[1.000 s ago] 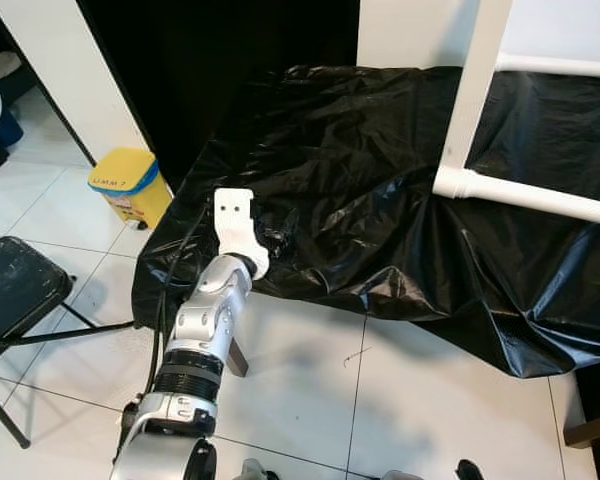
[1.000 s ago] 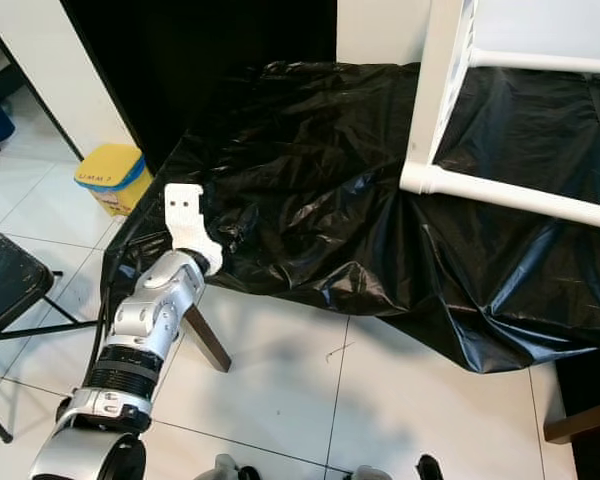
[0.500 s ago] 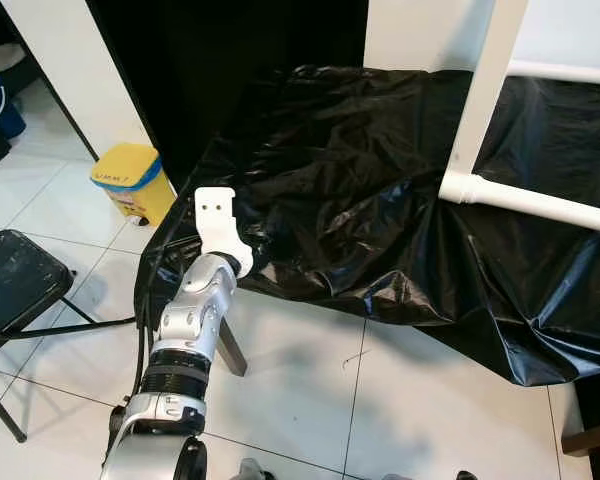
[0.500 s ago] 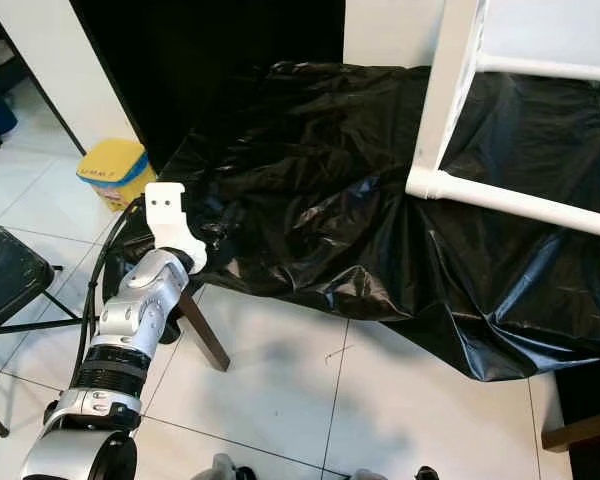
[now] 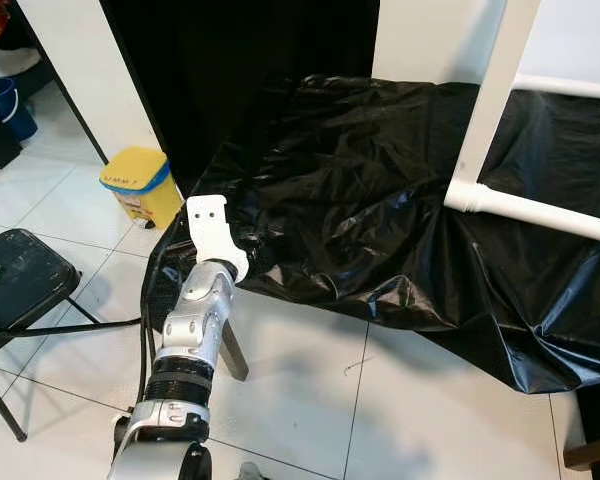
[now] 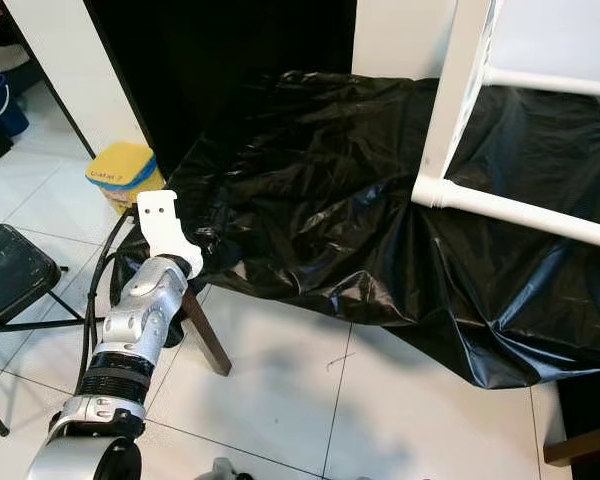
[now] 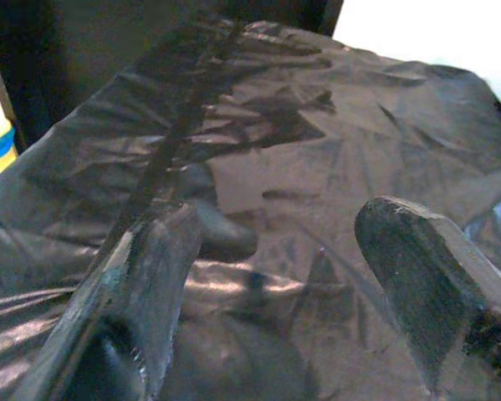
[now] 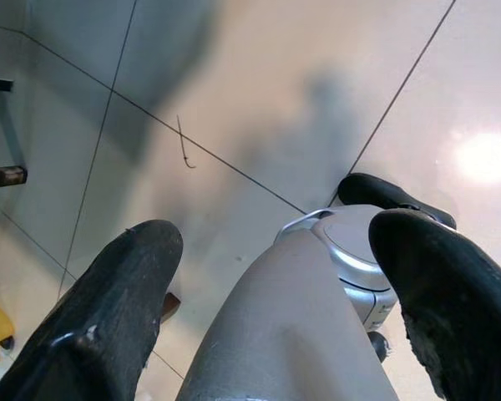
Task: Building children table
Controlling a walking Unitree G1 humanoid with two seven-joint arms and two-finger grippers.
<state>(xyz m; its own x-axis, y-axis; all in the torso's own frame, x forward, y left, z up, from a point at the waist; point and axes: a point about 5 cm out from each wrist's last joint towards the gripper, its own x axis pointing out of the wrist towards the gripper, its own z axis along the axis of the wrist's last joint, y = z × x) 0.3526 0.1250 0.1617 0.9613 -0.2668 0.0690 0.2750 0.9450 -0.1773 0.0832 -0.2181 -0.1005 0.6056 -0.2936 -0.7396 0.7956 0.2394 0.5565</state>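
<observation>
Flanking black sheet (image 5: 380, 190): yellow bin (image 5: 140, 183), folding chair (image 5: 15, 285).

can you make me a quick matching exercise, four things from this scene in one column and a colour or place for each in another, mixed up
Things:
1. bin
2. folding chair
3. plastic sheet
4. table frame

Descriptions:
a. white, standing on the sheet at the robot's right
b. yellow with a blue band, on the tiled floor
c. black and crinkled, draped over a low surface
d. dark seat, at the robot's far left

Pairs: 1-b, 2-d, 3-c, 4-a
</observation>
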